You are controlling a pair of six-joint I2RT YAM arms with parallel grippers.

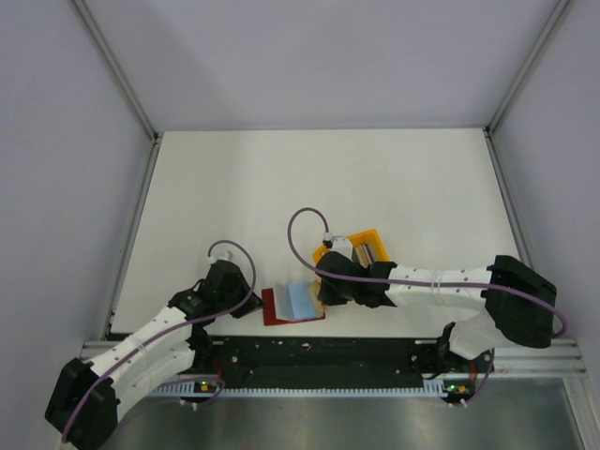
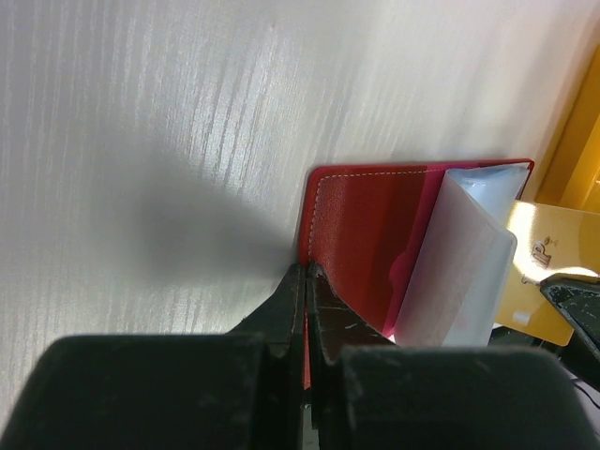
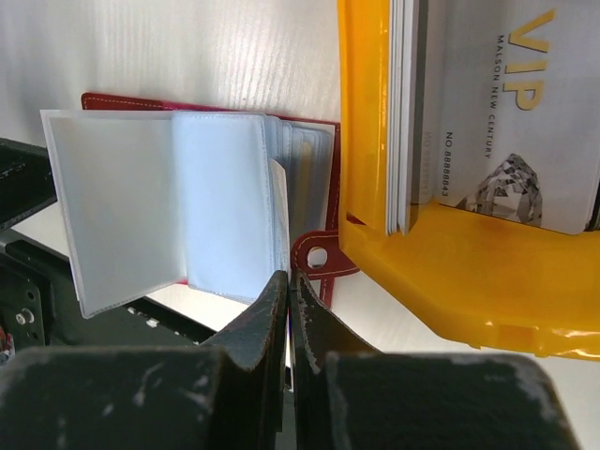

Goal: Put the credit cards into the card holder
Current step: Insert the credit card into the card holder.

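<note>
The card holder (image 1: 272, 307) lies open and flat on the table (image 1: 281, 187), just beside the yellow bin (image 1: 371, 235) on the side nearer the arm bases. Its opened length runs roughly along the table's near edge, slightly askew. Its clear sleeves (image 3: 225, 202) fan up from the red cover, and the snap tab (image 3: 319, 255) pokes out of the edge closest to the bin. The remaining credit cards (image 3: 487, 112) stand on edge inside the bin, packed face to face, a silver VIP face outermost. The left gripper (image 2: 306, 281) is closed, tips at the holder's edge farthest from the bin. The right gripper (image 3: 289, 281) is closed too, on a gold card, between holder and bin, just beside the tab.
</note>
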